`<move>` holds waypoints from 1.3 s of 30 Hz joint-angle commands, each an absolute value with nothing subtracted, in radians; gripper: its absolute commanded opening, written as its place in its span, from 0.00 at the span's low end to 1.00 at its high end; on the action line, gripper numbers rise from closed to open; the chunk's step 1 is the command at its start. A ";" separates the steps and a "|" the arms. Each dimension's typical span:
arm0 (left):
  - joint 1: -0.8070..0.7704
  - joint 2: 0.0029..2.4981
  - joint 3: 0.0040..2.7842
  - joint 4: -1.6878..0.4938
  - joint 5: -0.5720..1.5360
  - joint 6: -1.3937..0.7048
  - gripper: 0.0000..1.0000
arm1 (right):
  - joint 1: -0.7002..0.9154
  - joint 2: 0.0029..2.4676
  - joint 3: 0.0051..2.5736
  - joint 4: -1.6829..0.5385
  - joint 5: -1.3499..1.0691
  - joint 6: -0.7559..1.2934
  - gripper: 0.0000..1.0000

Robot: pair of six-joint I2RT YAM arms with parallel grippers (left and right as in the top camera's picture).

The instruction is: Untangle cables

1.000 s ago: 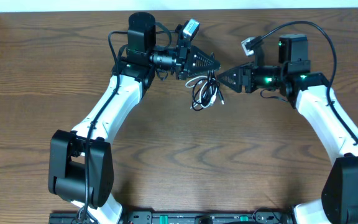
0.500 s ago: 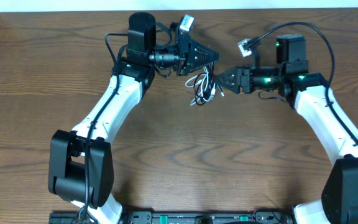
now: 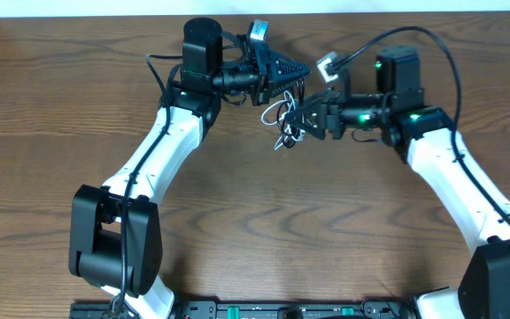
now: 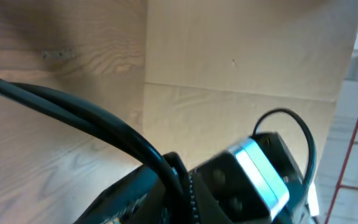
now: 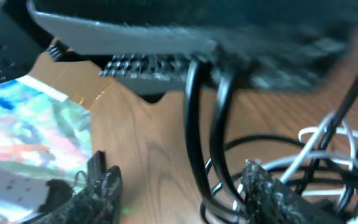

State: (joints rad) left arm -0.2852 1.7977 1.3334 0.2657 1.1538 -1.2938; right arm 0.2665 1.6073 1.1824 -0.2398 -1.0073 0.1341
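Observation:
The cables [image 3: 282, 120] are a small knot of black and white cords at the back middle of the table. My left gripper [image 3: 301, 71] is shut on two black strands [image 5: 194, 124], which hang taut from it above the knot. My right gripper [image 3: 297, 120] is at the knot's right side. In the right wrist view it [image 5: 185, 193] is open, with the black strands between its fingers [image 5: 101, 193], close to the right finger [image 5: 272, 193]. A white cord [image 5: 319, 146] loops at the right. The left wrist view shows its fingertips and the black strands they hold.
The wooden table [image 3: 264, 221] ends at a pale wall along the back [image 3: 104, 7]. The held black strands and a black box with a pale blue face [image 4: 253, 180] fill the left wrist view. Both arms crowd the back middle.
My left gripper has moved back and tilted, pulling the black strands up. My right gripper has moved left, from beside the knot onto it.

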 commanded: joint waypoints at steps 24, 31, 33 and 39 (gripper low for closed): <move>-0.090 1.803 1.345 0.271 1.375 -0.932 0.92 | 0.167 1.576 1.182 -0.202 -0.815 0.419 0.01; -0.150 1.803 1.345 0.067 1.319 -0.808 0.92 | 0.155 1.576 1.182 -0.198 -0.813 0.419 0.01; -0.183 1.803 1.345 -0.099 1.206 -0.705 0.93 | 0.154 1.576 1.182 -0.199 -0.814 0.419 0.01; -0.269 1.803 1.345 -0.396 0.975 -0.463 0.98 | 0.138 1.576 1.182 -0.214 -0.815 0.419 0.01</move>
